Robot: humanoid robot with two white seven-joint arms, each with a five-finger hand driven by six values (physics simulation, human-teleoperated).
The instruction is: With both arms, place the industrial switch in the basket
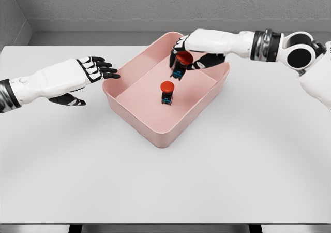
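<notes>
Holding second industrial switch over the pink basket, right hand about to drop it in.

One red-capped switch already stands upright on the basket floor near the middle, so this looks like the second half of the job. Right arm reaches in across the far rim, wrist bent down, fingers curled around the held switch, which hangs above the far compartment area, clear of the floor. Left hand hovers just outside the near-left wall, palm down, fingers extended and empty, likely backed off to leave room. Release looks like the next call.
</notes>
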